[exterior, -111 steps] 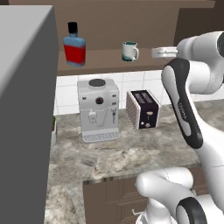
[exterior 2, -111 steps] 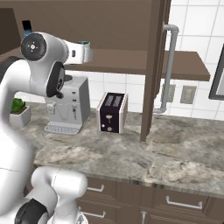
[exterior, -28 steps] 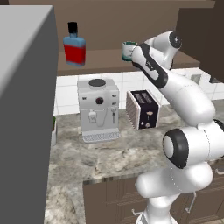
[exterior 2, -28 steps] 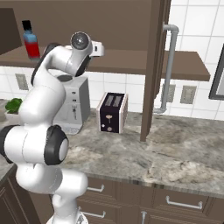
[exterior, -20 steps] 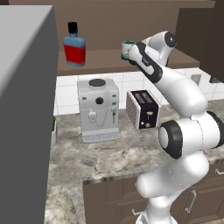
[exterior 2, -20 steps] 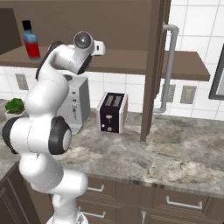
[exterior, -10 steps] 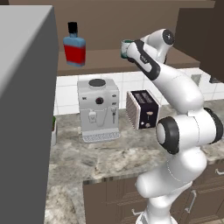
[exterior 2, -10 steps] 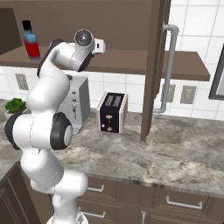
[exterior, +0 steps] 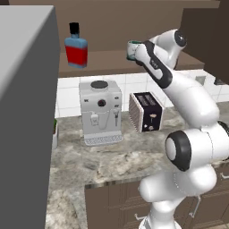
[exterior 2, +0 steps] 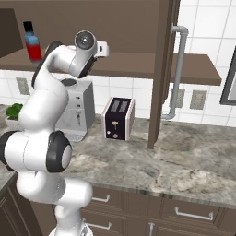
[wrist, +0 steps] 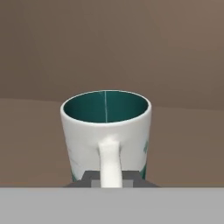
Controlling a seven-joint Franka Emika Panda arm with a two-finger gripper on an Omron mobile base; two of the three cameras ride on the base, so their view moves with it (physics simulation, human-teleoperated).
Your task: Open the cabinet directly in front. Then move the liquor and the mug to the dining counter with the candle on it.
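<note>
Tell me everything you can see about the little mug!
The mug is white outside and dark teal inside, with a faint teal mark on its side. It looks glossy, like ceramic. It is held upright just above the brown cabinet shelf, empty, its white handle pointing straight at the hand camera. The gripper is shut on that handle, its dark fingertips on either side of it. From the left base view the mug sits at the end of the arm, well right of the blue liquor bottle.

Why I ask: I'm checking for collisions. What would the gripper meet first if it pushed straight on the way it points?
The mug itself: the gripper is already shut on its handle, so the white wall comes first. Beyond it is probably the brown back of the cabinet, though depth is unclear.
</note>
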